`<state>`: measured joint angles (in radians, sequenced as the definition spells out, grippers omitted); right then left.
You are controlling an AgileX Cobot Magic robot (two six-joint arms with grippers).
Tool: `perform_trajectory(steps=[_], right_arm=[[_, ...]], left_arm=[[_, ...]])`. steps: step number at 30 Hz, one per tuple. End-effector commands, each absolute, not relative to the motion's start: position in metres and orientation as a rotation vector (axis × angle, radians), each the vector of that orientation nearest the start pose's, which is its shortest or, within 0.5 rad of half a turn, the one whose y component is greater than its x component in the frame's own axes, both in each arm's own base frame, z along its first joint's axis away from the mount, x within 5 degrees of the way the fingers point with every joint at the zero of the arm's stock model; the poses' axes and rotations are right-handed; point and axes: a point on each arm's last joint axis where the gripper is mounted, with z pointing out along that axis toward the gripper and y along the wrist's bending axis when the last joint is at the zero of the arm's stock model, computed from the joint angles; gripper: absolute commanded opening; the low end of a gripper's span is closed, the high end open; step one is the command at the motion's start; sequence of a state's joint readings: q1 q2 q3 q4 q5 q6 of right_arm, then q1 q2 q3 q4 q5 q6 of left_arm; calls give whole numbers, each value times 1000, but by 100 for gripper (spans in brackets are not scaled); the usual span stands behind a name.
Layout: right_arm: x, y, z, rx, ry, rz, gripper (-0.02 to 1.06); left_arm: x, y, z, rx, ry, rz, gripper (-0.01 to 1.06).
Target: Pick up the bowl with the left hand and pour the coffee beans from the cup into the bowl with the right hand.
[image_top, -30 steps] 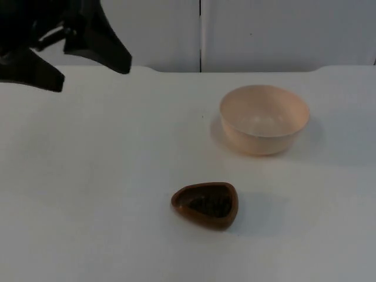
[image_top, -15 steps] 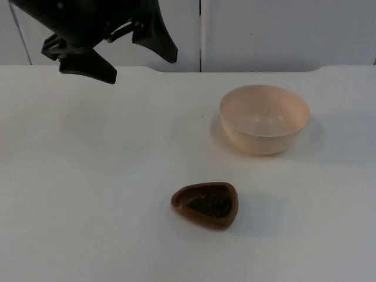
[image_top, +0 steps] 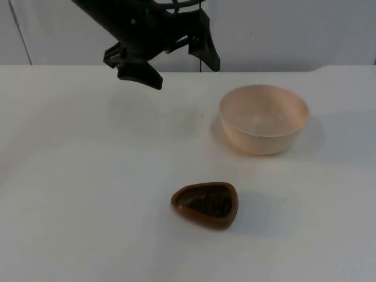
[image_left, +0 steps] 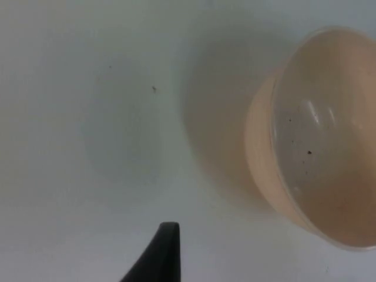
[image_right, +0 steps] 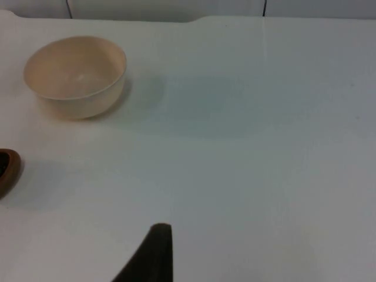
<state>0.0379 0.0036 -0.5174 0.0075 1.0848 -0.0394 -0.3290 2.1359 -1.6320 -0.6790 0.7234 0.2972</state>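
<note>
Left gripper [image_top: 176, 66], black, fingers spread wide and holding nothing, hangs above the far edge of the white worktop [image_top: 76, 176], just left of the round pale peach plastic bowl [image_top: 264, 119] and not touching it; the left wrist view has that bowl [image_left: 320, 141] upright with a few dark specks inside. The bowl stands toward the worktop's far right, and the brown, rounded-triangular cup [image_top: 205, 204] of dark coffee beans [image_top: 209, 204] sits well apart from it, near the front edge at centre. The right arm waits off to the side; its wrist view takes in the bowl [image_right: 76, 75] and the cup's rim [image_right: 8, 170], and whether the right gripper's fingers are spread or pressed together cannot be told.
</note>
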Motion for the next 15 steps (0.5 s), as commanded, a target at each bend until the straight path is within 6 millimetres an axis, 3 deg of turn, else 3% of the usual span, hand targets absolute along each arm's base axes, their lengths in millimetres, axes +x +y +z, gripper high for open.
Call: perform_trajectory(steps=[1, 9, 15], right_arm=[[-7, 1, 280, -71, 2046, 8, 105], [-7, 1, 280, -71, 2046, 8, 105], [-7, 1, 280, -71, 2046, 8, 105]], left_arm=[[433, -197, 185, 291, 2625, -747, 102], [448, -221, 171, 297, 2626, -731, 102], [456, -239, 150, 335, 2654, -622, 102]])
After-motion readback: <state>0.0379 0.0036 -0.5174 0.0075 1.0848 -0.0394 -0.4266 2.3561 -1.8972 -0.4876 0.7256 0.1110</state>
